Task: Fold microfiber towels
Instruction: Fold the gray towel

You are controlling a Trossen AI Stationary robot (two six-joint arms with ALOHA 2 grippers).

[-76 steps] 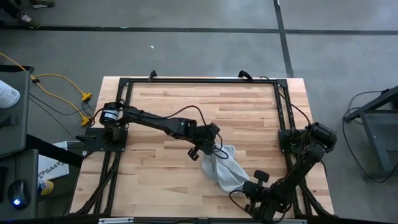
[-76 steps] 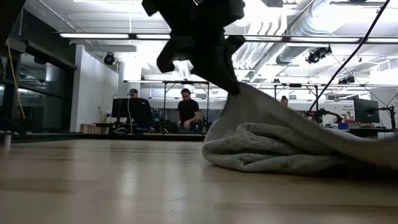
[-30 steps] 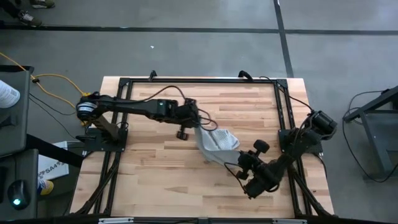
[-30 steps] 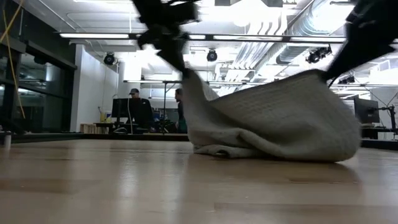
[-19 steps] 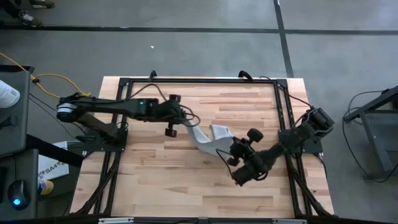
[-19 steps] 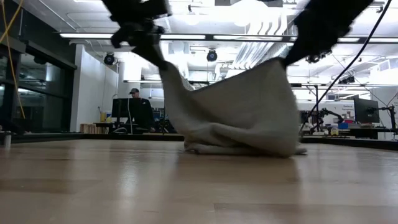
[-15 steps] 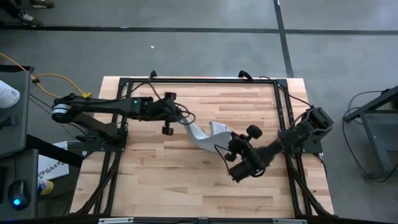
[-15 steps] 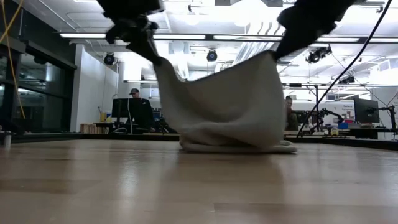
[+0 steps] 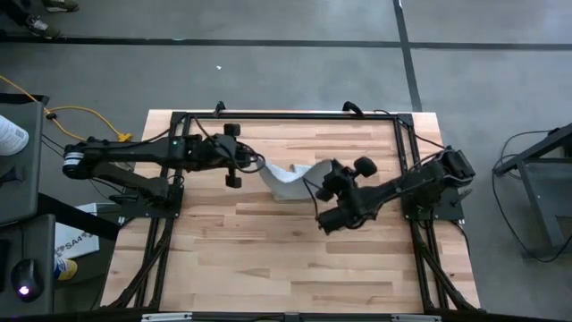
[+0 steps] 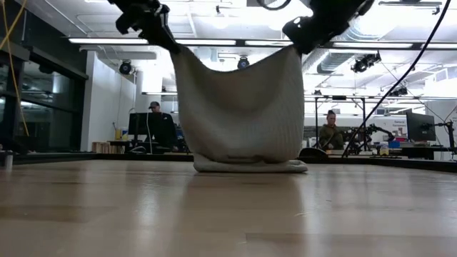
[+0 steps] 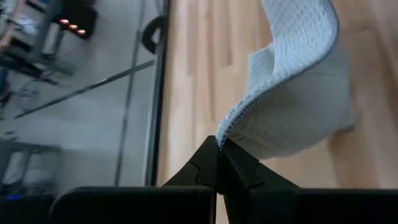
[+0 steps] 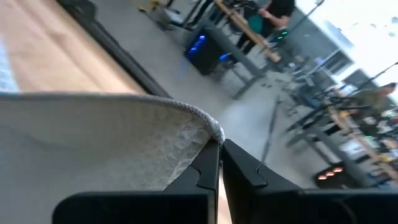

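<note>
Middle of table [image 9: 295, 241]: bare wood from the centre down to 6 o'clock; wide open for a pass.
Hanging towel [image 10: 239, 107]: held up like a curtain a little toward 12 o'clock from the centre; blocks the way straight across; bottom edge bunched on the wood.
Left gripper [image 9: 259, 166]: pinched tight on one top corner, at the towel's 9 o'clock; arm fills the strip out to the table's 9 o'clock edge.
Right gripper [image 9: 313, 173]: pinched tight on the other top corner, at the towel's 3 o'clock; arm slants out toward 3 o'clock.
Black frame [image 9: 286, 114]: runs along the 12 o'clock edge and down both sides; narrow strip of bare wood between frame and towel.
</note>
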